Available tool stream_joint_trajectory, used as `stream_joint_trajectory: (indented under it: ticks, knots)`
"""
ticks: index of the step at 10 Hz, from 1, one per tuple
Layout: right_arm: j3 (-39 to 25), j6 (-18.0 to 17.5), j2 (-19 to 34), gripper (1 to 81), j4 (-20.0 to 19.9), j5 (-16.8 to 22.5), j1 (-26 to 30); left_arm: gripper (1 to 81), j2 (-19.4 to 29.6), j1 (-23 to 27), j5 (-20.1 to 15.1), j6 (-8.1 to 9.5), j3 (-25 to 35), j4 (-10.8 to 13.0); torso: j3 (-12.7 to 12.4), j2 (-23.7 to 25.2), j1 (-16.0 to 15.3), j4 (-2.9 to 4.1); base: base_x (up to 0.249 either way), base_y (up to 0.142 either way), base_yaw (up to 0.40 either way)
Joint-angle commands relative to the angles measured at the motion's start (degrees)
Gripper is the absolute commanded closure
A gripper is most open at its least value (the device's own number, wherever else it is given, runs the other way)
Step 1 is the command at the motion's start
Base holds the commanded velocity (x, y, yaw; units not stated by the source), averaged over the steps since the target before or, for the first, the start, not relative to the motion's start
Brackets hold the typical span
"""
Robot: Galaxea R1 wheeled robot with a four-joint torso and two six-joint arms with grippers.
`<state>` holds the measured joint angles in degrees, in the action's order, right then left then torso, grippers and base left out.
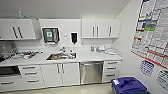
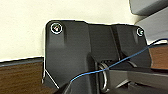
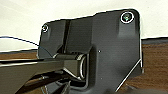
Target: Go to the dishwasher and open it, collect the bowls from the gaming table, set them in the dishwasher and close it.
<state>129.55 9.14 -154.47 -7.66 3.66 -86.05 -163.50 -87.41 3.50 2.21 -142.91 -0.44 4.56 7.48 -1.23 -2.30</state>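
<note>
The dishwasher (image 1: 91,72) sits under the white counter, right of the sink cabinet, its stainless-steel front shut with a bar handle across the top. It lies ahead of me across the floor. The bowls and the gaming table are out of view. Both wrist views show the robot's own dark plate against a pale wall and a wood-grain surface.
A steel sink (image 1: 61,56) is set in the counter (image 1: 82,57), with clutter at its left end. White drawers (image 1: 112,70) flank the dishwasher on the right. A blue-lidded bin (image 1: 128,85) stands at the lower right by a wall with posters (image 1: 152,30).
</note>
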Motion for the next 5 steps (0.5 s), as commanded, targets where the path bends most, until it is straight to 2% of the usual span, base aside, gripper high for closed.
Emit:
stream_joint_trajectory:
  ticks: [1, 5]
  knots:
    - [-0.2, 0.2, 0.7, 1.0, -0.4, 3.4, 3.3, 1.0, 0.9, 3.1, -2.1, 0.08, 0.3, -0.4, 0.0, 0.0, 0.0, 0.0, 0.134, 0.0, 0.0]
    - [1.0, 0.2, 0.3, 1.0, -0.5, 3.4, 3.3, 1.0, 0.8, 3.1, -2.1, 0.08, 0.3, -0.6, 0.0, 0.0, 0.0, 0.0, 0.167, 0.0, 0.0]
